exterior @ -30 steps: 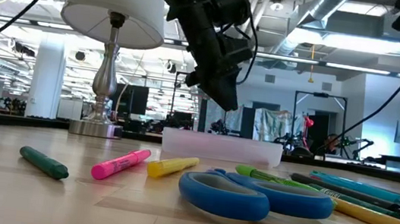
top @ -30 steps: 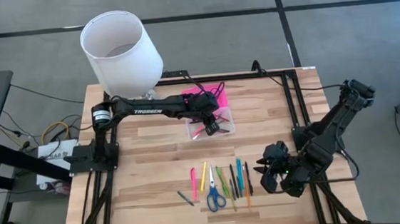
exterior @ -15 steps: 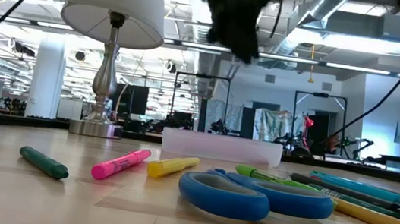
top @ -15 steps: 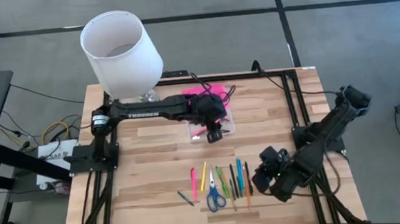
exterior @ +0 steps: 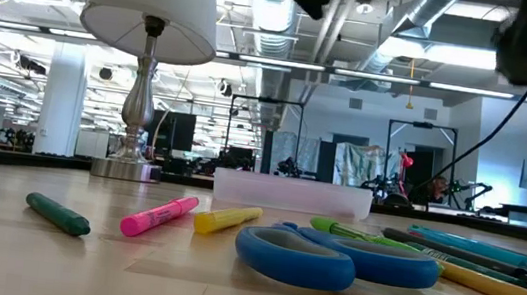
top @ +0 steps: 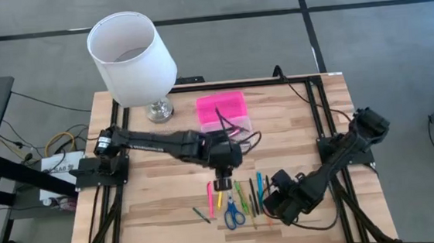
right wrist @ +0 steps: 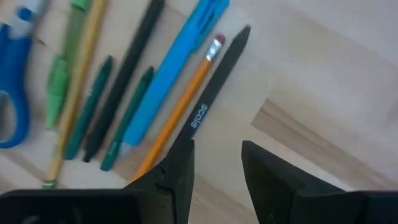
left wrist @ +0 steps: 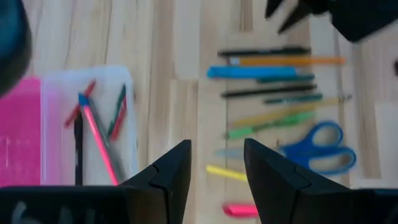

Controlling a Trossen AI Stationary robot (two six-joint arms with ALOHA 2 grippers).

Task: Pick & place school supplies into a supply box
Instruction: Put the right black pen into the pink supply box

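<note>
The school supplies (top: 239,201) lie in a row on the table's near half: pink, yellow, green, blue, orange and dark pens, with blue-handled scissors (top: 232,213). The supply box (top: 233,126) lies farther back, its pink lid (top: 220,106) open beside the clear base (left wrist: 93,124), which holds several pens. My left gripper (top: 222,185) hovers open above the left part of the row, and its wrist view (left wrist: 217,180) shows nothing between the fingers. My right gripper (top: 267,201) is open at the row's right end, over a black pen (right wrist: 211,93) and an orange pencil (right wrist: 177,112).
A lamp with a white shade (top: 130,54) stands at the table's far left corner on a metal foot (top: 158,109). A green crayon (exterior: 59,213) and a pink highlighter (exterior: 159,215) lie at the row's left end. Bare wood (top: 153,196) lies left of the row.
My left gripper has swung from over the supply box toward the near edge and now hangs above the row of supplies. My right gripper has come down over the row's right end. The supplies and the box have stayed put.
</note>
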